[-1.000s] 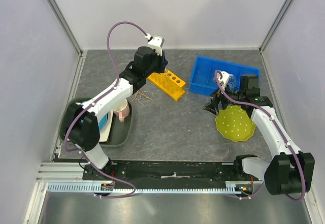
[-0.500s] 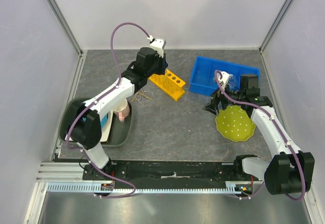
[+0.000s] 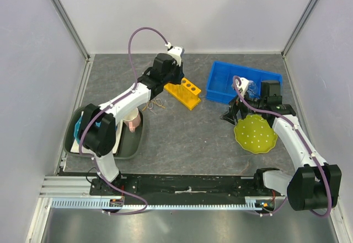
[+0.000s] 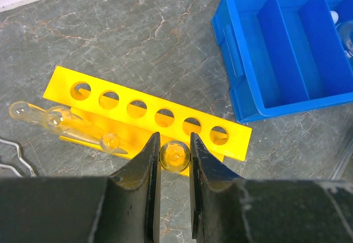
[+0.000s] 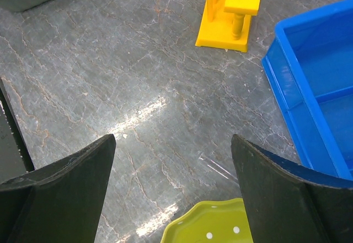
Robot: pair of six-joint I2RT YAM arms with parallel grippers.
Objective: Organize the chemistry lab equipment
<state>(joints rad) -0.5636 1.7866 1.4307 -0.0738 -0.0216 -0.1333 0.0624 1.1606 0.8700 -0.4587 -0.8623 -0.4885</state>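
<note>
Compared with a second earlier, the left arm is found lowered and slightly turned, with the left gripper (image 4: 174, 144) still at the yellow rack (image 4: 150, 113); the right arm is unchanged.

A clear tube (image 4: 175, 157) is clamped between the narrowly parted fingers of the left gripper. It is held upright and seen end-on, only its rounded end showing. In the left wrist view it stands on the near side of the rack, short of the row of six holes, roughly level with the gap between the fourth and fifth hole counted from the left. The holes lie just beyond it, toward the far edge of the desk. The long axis of the rack runs aslant, from the far left toward the near right, ending near the blue bin (image 4: 237, 97) in the far right part of the desk. Other tubes (image 4: 60, 119) are seen standing upside down on the rack's pegs at its left end.

Letting go of the tube is judged to be all that the insertion still calls for, and the left arm is plainly the nearer one.

The right gripper (image 5: 172, 144) is spread wide and holds nothing. It hangs over bare desk beside the green plate (image 5: 215, 223), well apart from the rack.
</note>
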